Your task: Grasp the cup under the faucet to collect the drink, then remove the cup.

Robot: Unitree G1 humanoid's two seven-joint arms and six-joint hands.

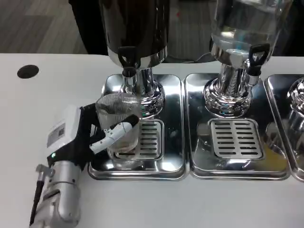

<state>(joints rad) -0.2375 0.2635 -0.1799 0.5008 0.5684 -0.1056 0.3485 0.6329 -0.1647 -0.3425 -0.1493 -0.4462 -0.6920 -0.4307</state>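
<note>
Left hand (97, 135), white-backed with black and white fingers, is reaching in from the lower left on its silver forearm (59, 194) and is gripping the clear ribbed plastic cup (118, 124). One white finger (116, 133) is wrapping across the near face of the cup; dark fingers are lying against the cup's left side. A white label with dark print is showing on the back of the hand.

The cup is standing upright over the left part of the slotted drain grille (148, 138) in the left polished steel drip tray (137, 166). Its rim is sitting just below and slightly left of the black faucet (128, 61) of the dark-bodied drink dispenser (135, 28). Whether liquid is in the cup cannot be told. The dispenser's chrome pedestal (142, 90) is rising directly behind the cup.

To the right, a second steel drip tray (235, 166) is sitting just beside the first, carrying its own slotted grille and a clear-bodied dispenser (242, 23) with a black-handled tap (254, 59). The edge of a third tray (292, 118) is showing at the far right. All trays are resting on the white table (38, 109); a round black spot (27, 71) is lying on the table at upper left, well apart from the hand.
</note>
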